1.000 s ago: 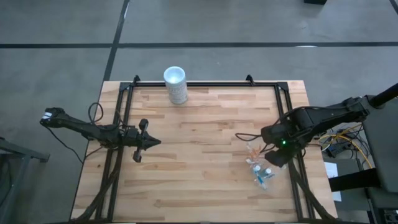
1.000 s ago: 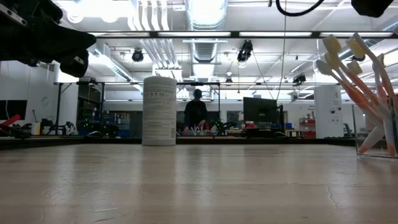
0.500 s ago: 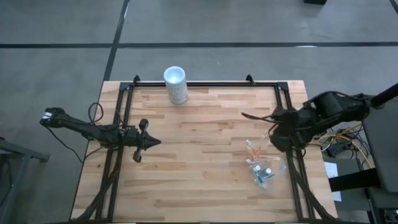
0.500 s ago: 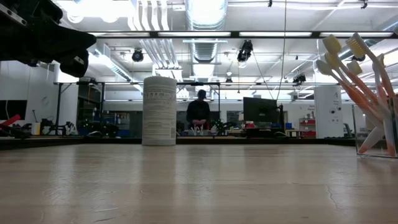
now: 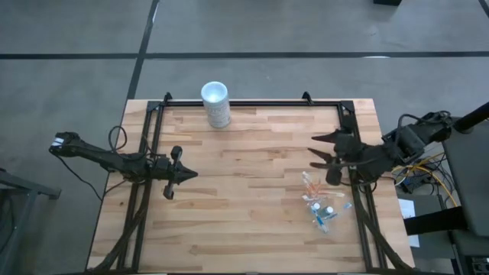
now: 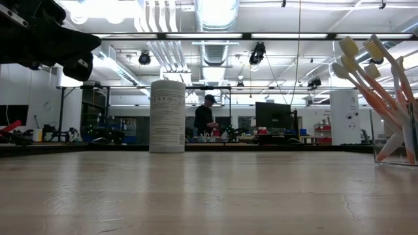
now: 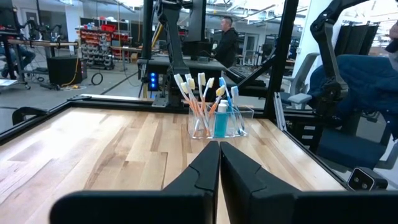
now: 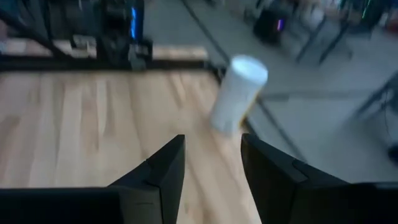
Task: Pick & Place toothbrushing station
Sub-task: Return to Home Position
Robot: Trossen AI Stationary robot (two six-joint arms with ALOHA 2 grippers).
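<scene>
With the clear cup (image 5: 318, 203) already holding its toothbrushes (image 5: 309, 184) at the worktop's (image 5: 244, 221) four o'clock, the job looks done, so the right claw (image 5: 313, 151) hovers released and empty at the cup's twelve o'clock, while the left claw (image 5: 186, 175) rests clenched at nine o'clock.

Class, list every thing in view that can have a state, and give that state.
Left gripper: shut, empty, by the table's left edge.
Right gripper: open, empty, over the table's right side.
Organizer: upright on the table, holding toothbrushes.
Toothbrushes: standing heads up in the organizer.
White canister: upright at the far edge.
</scene>
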